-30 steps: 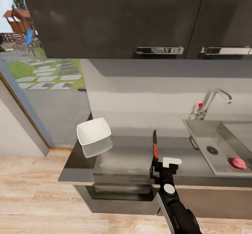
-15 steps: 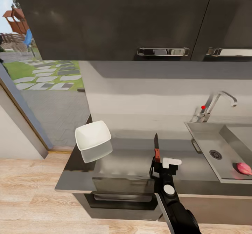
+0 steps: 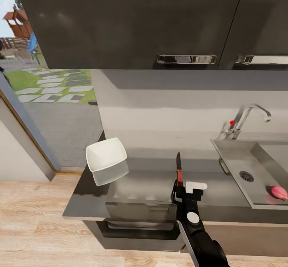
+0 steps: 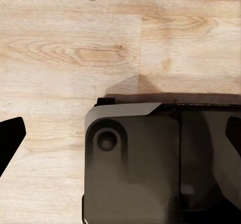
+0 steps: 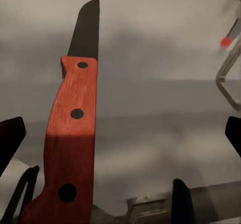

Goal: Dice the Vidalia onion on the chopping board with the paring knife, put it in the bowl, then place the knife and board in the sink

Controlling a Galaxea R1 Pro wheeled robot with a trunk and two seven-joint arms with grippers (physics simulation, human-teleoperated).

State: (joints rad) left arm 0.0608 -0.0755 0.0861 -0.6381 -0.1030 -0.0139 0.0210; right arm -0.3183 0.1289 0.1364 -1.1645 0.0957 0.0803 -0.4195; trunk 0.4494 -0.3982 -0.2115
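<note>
The right gripper (image 3: 181, 184) is clamped on the knife (image 3: 179, 168), blade pointing away at the worktop's (image 3: 152, 179) front edge, likely ready for cutting. The onion (image 3: 279, 192) lies in the sink (image 3: 236, 151); the left gripper is open and empty

Head cam: high, facing fwd/down over countertop (image 3: 152, 179) toward wall cabinets.
R wrist cam: just above countertop, close behind paring knife (image 5: 73, 133), facing wall.
Shared w/ head: knife, tap (image 3: 246, 119).
L wrist cam: below countertop level, facing down at wood floor (image 4: 70, 48).
</note>
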